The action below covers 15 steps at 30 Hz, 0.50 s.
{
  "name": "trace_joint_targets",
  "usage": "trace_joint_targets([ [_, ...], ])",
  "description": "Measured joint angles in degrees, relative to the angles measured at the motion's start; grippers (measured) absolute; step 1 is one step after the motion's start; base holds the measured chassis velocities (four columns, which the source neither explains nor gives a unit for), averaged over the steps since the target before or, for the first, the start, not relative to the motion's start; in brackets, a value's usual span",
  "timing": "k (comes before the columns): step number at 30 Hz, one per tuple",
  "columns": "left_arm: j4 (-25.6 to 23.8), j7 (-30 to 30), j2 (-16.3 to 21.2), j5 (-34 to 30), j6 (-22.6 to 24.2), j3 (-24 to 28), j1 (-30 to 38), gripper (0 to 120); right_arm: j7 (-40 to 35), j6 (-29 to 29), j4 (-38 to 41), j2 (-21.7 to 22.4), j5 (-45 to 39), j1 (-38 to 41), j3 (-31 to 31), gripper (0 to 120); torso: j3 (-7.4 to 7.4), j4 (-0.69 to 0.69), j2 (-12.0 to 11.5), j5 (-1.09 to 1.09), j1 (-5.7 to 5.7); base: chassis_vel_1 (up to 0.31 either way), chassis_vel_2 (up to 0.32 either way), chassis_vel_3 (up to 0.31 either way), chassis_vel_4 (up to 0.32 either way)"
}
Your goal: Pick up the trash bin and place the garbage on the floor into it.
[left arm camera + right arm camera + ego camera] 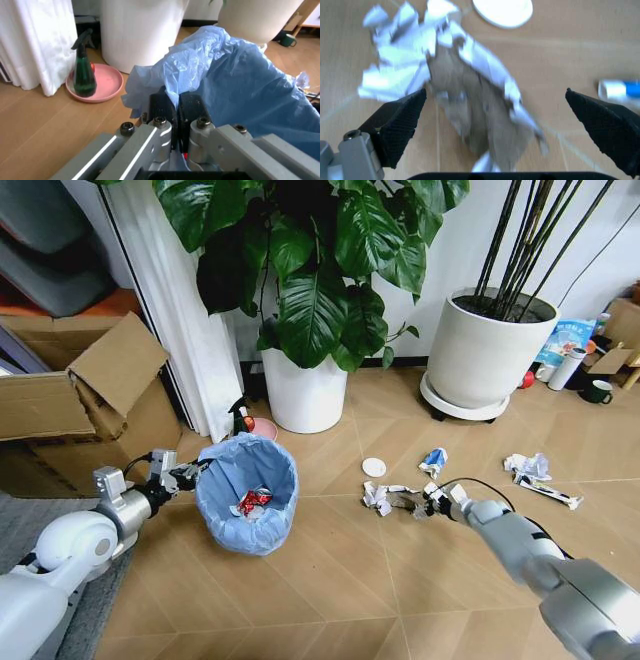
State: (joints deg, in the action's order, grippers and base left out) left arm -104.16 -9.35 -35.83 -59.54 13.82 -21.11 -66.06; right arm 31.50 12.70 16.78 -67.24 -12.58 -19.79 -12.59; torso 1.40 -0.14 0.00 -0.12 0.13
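Your left gripper (176,108) pinches the trash bin (246,492) bag; right gripper (500,120) gapes wide over crumpled paper (445,75).

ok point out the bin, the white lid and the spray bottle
bin (222,510), head view, blue bag on its near wall
white lid (374,467), head view, centre of the disc
spray bottle (84,77), left wrist view, green body

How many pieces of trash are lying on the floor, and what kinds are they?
Crumpled white paper wads: 2
White round lid: 1
Blue-white wrapper: 1
Long wrapper: 1
Total: 5 on the floor
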Motion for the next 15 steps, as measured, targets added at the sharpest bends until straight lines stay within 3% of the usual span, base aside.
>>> trace_joint_targets([
  [15,-0.79,-0.35,0.01,-0.05,-0.07,-1.35,-1.43,0,-1.88,-1.88,-1.77,-2.72,1.26,3.06,-6.15,97,0.00,-0.01,0.00,0.00,0.00,0.000,0.000,0.000,0.000],
])
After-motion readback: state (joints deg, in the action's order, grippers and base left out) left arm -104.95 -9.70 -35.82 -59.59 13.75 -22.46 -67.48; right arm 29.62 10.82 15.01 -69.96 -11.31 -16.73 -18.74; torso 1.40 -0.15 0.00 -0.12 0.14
